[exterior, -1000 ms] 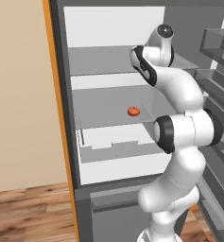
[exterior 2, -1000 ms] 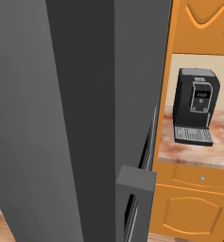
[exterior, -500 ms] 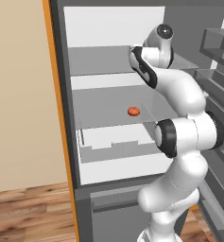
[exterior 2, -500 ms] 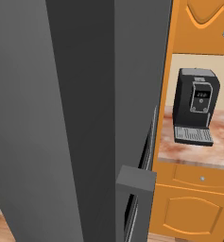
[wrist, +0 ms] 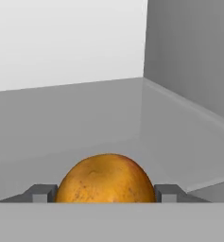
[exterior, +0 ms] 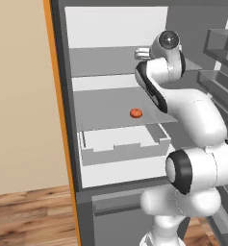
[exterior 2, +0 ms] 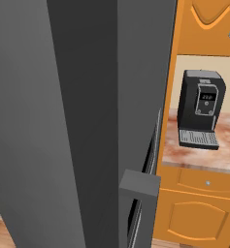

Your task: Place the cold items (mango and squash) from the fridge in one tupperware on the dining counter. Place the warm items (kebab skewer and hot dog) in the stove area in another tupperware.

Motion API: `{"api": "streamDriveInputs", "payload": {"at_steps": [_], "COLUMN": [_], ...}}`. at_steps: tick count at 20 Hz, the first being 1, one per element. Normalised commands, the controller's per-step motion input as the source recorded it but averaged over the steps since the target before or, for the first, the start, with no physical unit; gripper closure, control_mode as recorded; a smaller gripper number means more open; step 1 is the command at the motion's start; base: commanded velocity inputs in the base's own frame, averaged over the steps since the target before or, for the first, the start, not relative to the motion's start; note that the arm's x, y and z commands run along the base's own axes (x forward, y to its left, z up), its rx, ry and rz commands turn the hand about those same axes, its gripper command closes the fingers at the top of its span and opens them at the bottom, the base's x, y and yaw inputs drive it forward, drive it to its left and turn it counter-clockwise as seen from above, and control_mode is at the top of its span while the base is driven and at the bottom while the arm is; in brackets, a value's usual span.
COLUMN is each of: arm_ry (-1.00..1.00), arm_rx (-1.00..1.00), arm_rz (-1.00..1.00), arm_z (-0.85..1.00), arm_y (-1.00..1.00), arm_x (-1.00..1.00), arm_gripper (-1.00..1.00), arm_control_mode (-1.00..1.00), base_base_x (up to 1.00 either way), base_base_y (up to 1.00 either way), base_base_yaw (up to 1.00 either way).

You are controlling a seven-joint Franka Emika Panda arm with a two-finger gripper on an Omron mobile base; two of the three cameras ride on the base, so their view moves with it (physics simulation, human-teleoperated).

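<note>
Rendered frames, even diffuse light, no visible lamp. Fridge (exterior: 110, 103) interior: back wall brightest, side walls mid-grey, faint shading under its shelves. Fridge outer panel, right base view, flat dark grey, no glare. Hand view: mango (wrist: 106, 178) evenly lit, soft highlight on top, sharp edges. No blur or edge distortion.

From the left base view we see our arm (exterior: 197, 144) rising from the lower right, folding at a dark elbow joint and reaching up and forward into the fridge (exterior: 115, 72) — the wrist bends away from the camera, so the hand itself is only partly visible there. In the hand view our gripper (wrist: 106, 193) has one dark fingertip on each side of the mango (wrist: 106, 178), both pads seemingly touching its skin — we take it as gripped, though the contact line is partly cut off.
</note>
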Motion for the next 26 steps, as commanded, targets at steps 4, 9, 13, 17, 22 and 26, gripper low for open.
{"api": "streamDriveInputs", "payload": {"at_steps": [4,9,13,17,22,26], "arm_ry": [0.0,-0.02,0.01,0.09,0.23,0.32], "arm_rx": [0.0,-0.01,-0.01,0.0,0.07,0.27], "arm_rz": [-0.16,-0.05,0.0,0.05,0.17,0.17], "arm_z": [0.41,0.01,-0.03,-0.3,-0.36,-0.57], "arm_y": [0.44,0.44,0.36,0.34,0.37,0.0], "arm_x": [-1.0,-1.0,-1.0,-1.0,-0.96,-0.46], "arm_gripper": [1.0,1.0,1.0,1.0,1.0,1.0], "arm_control_mode": [-1.0,-1.0,-1.0,-1.0,-1.0,-1.0], "base_base_x": [0.0,0.0,0.0,0.0,0.0,0.0], "base_base_y": [0.0,0.0,0.0,0.0,0.0,0.0], "base_base_yaw": [0.0,0.0,0.0,0.0,0.0,0.0]}}
